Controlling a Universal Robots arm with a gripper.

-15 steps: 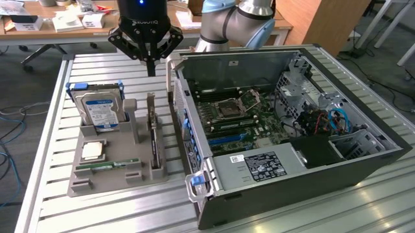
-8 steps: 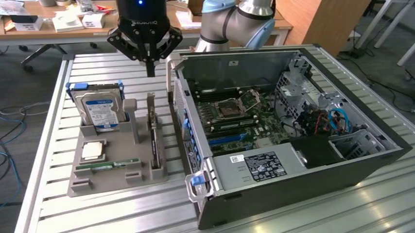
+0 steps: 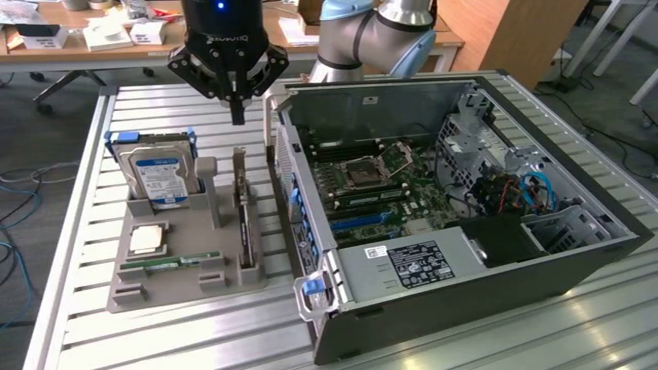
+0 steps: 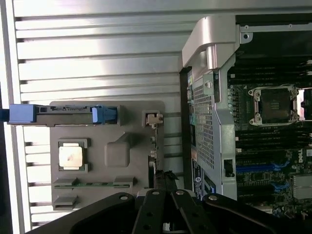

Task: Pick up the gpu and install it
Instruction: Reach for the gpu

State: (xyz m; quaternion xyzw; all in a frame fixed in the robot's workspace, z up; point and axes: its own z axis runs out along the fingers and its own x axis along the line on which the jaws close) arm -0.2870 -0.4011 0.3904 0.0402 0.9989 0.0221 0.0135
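Note:
The gpu (image 3: 243, 212) is a thin dark card standing on edge in a slot at the side of the grey parts tray (image 3: 175, 289) nearest the computer. From above, in the wrist view, the gpu (image 4: 153, 155) is a slim dark strip along the tray (image 4: 117, 151) edge. My gripper (image 3: 239, 116) hangs above the far end of the card, clear of it. Its fingers point down, shut together with nothing between them. The dark fingers (image 4: 155, 209) sit over the card's end in the wrist view.
The tray also holds a silver hard drive (image 3: 159, 177) upright, a CPU (image 3: 147, 239) and a green RAM stick (image 3: 169, 264). Beside it on the exterior view's right lies the open computer case (image 3: 575, 262) with its motherboard (image 3: 375, 181) exposed. A cluttered desk (image 3: 62, 50) stands behind.

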